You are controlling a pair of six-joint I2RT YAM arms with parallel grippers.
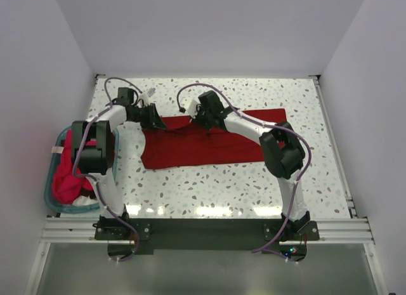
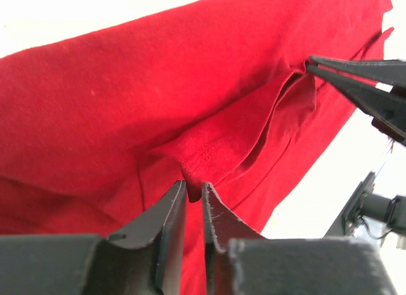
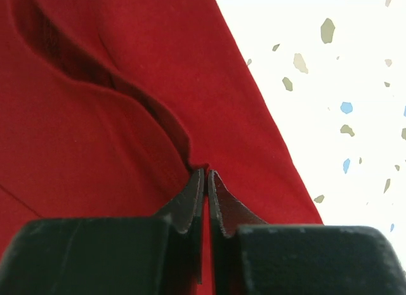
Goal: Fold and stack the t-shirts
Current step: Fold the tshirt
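The crimson t-shirt (image 1: 190, 152) lies long axis left to right on the table (image 1: 254, 187); left gripper (image 2: 193, 192) and right gripper (image 3: 206, 176) each pinch a ridge inward of its far edge (seemingly beside the collar), cloth stretching toward the near side.

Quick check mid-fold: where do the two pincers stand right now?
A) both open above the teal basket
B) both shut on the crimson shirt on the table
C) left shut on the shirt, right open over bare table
B: the left pincer and the right pincer each have their jaws closed on a pinched ridge of the crimson t-shirt.
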